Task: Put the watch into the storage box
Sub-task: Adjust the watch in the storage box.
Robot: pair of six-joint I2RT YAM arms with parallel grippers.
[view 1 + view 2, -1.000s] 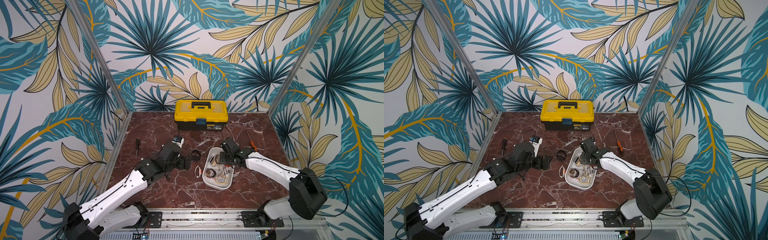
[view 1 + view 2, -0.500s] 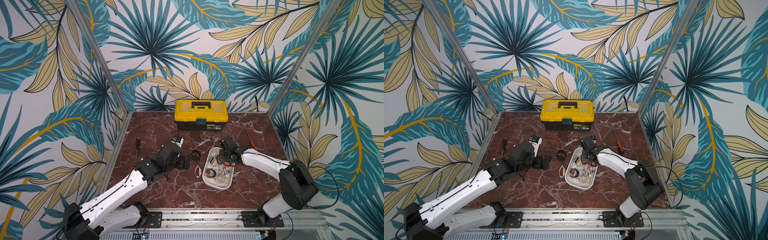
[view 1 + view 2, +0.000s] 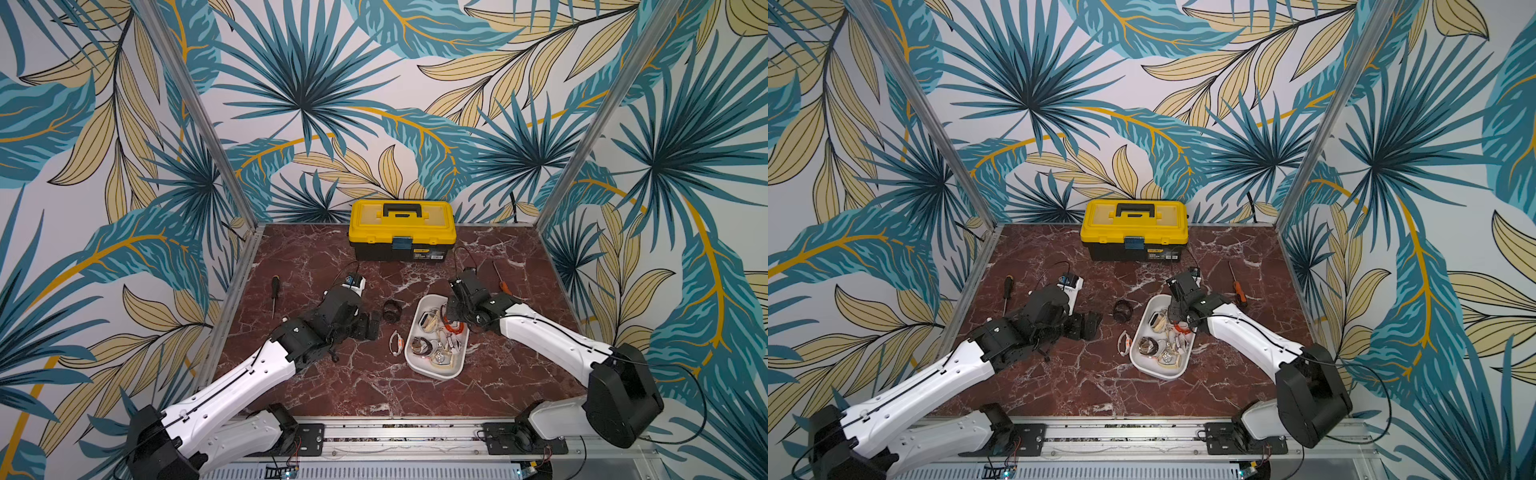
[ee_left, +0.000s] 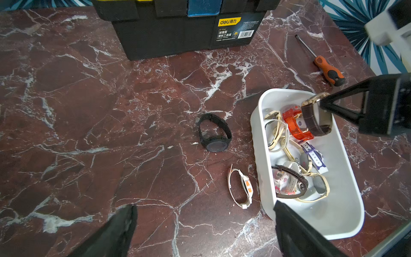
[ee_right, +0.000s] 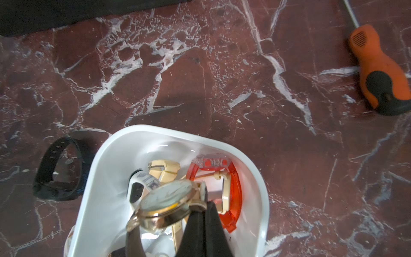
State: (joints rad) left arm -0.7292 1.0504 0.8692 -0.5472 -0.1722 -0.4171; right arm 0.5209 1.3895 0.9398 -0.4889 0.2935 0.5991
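Note:
The white storage box (image 3: 432, 376) (image 3: 1158, 374) sits right of centre and holds several watches. My right gripper (image 5: 203, 204) (image 4: 321, 104) hangs over the box's far end, shut on the strap of a gold-cased, brown-strapped watch (image 5: 166, 200) (image 4: 315, 120) that dangles just above the pile. In both top views the right gripper (image 3: 451, 316) (image 3: 1177, 318) hides this watch. A black watch (image 3: 390, 311) (image 4: 214, 133) and a white watch with orange marks (image 3: 397, 343) (image 4: 241, 187) lie on the marble left of the box. Near them, my left gripper (image 4: 204, 205) (image 3: 372, 326) is open and holds nothing.
A yellow-lidded black toolbox (image 3: 401, 228) stands at the back centre. An orange-handled screwdriver (image 3: 500, 278) (image 5: 378, 71) lies behind my right arm, and a black-handled screwdriver (image 3: 274, 291) lies at the far left. Patterned walls close in three sides.
My right gripper's jaws have closed from part open to shut over the box's far end. The left arm has not moved.

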